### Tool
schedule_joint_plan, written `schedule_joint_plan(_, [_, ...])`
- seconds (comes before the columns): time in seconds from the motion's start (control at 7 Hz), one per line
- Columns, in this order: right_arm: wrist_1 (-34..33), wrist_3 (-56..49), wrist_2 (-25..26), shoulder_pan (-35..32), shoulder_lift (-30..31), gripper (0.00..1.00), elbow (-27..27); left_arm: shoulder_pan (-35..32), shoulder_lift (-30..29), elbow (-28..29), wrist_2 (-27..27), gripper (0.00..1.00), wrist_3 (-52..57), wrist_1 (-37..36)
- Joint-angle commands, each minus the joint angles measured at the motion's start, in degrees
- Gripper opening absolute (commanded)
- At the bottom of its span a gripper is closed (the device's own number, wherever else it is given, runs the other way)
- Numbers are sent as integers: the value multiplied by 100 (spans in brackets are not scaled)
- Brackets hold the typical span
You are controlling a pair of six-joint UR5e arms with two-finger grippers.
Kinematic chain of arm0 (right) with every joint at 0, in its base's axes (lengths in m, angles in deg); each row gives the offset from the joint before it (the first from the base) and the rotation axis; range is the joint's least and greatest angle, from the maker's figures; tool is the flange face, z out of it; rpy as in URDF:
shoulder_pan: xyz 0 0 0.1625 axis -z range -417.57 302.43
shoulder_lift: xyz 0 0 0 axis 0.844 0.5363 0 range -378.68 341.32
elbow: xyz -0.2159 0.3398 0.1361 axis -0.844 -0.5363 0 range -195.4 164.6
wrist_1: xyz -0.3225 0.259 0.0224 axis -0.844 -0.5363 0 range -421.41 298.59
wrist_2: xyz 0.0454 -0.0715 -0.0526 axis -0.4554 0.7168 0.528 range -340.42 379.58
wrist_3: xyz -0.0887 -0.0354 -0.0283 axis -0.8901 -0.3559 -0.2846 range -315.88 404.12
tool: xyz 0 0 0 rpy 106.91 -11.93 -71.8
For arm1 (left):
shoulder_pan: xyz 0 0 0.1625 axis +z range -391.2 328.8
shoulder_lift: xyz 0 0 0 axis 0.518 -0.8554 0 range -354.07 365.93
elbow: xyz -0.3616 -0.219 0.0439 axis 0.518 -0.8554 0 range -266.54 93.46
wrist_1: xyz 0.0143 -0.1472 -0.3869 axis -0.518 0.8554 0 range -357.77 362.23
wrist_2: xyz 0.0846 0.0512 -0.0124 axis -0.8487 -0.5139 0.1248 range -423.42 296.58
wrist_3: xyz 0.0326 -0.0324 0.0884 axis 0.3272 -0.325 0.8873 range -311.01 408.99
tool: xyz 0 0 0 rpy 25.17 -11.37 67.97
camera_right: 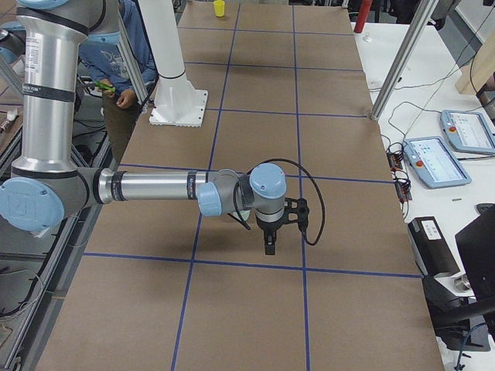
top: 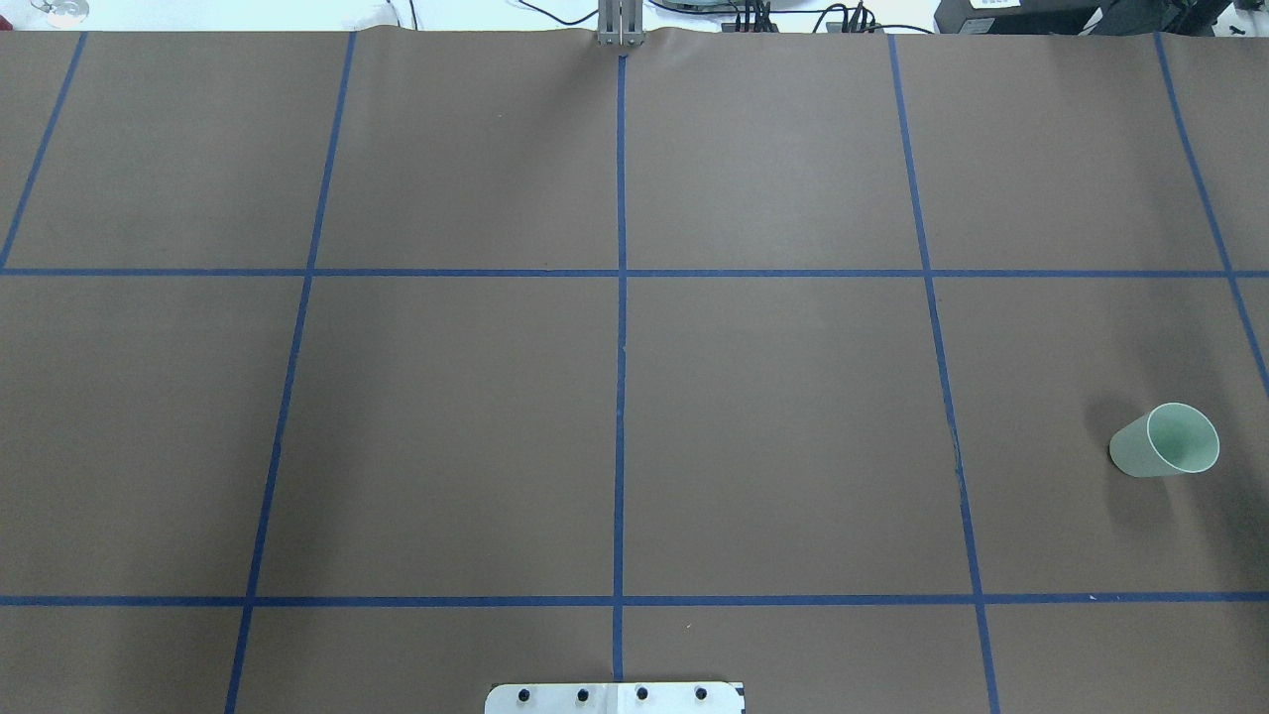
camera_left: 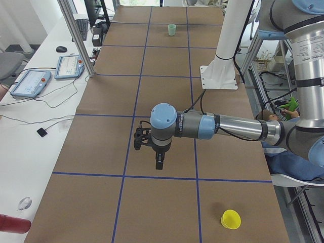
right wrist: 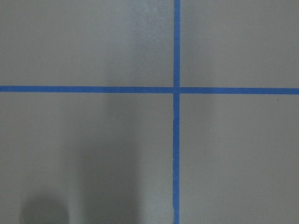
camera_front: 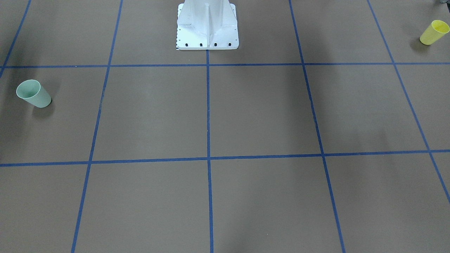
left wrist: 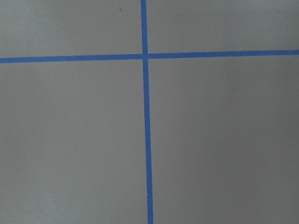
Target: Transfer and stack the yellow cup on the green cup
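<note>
nothing of the stacking is done yet: the yellow cup (camera_front: 434,32) stands upright near the tabletop's (camera_front: 260,112) end on the robot's left, and the green cup (camera_front: 34,93) stands upright near the opposite end, well apart. the left arm (camera_left: 212,126) and right arm (camera_right: 155,187) hover between them, touching neither; whether their jaws are open cannot be told. the cups are plain, and lettering on the right arm is too small to read.
</note>
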State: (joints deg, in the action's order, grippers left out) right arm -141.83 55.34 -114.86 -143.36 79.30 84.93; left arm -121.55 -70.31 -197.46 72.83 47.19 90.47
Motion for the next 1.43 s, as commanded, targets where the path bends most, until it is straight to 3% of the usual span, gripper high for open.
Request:
schedule_joint_plan(0.0, [0, 3, -21, 1, 10, 100, 13, 9, 48, -43, 24, 100, 21, 9])
schedule_joint_plan(0.71, [9, -24, -416, -16, 27, 100, 83, 0, 197, -209, 60, 100, 4, 35])
schedule_joint_plan(1.29, [0, -15, -417, -7, -8, 100, 154, -9, 267, -228, 68, 100, 4, 0])
